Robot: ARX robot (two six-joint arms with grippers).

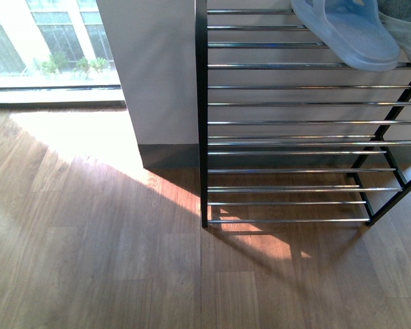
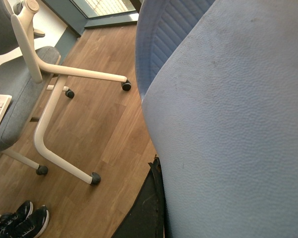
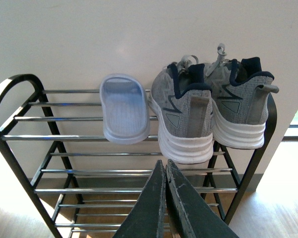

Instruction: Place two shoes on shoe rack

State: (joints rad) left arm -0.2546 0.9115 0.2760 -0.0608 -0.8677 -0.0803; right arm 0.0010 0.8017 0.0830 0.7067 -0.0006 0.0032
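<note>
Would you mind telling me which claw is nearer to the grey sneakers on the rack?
Right. The right claw sits shut just before the grey sneakers' heels; the left wrist view shows a blue slipper and chair, not them.

I see both grey knit sneakers point(image 3: 213, 111) standing on the top tier of the shoe rack point(image 3: 20, 124), side by side and touching, heels facing my right wrist camera, toes toward the wall. Each is upright on its thick white sole, with navy collar lining, a dark zigzag mark on the side and pale laces. In that view they sit at about 2 o'clock from the rack's middle, against its end frame. The rack has a black frame and thin silver bars in several tiers.
</note>
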